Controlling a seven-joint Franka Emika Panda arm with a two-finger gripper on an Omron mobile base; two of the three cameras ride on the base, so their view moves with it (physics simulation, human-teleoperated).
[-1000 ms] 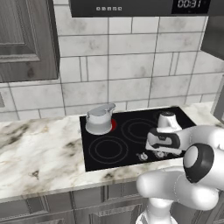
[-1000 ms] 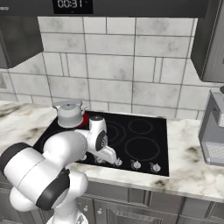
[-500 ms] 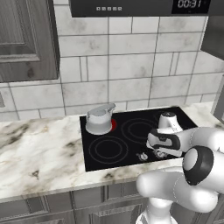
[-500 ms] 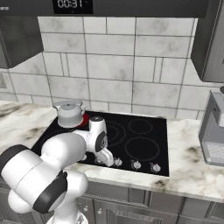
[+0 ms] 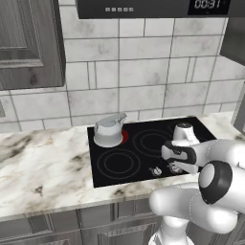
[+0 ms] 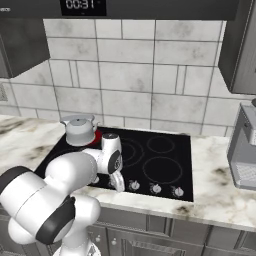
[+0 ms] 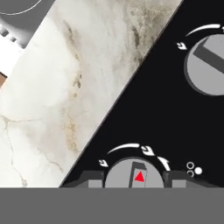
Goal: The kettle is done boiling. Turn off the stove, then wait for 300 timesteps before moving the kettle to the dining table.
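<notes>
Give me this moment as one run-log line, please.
gripper: astride stove knob | burner under kettle: red | kettle: unmoved

The marble surface [image 5: 43, 167] runs along the tiled wall and carries the black stove [image 5: 143, 148], set flush into it. The kettle [image 5: 109, 130] stands on the stove's rear left burner, where a red glow shows beside it. At the far right of the surface sits a grey appliance [image 6: 244, 150].
</notes>
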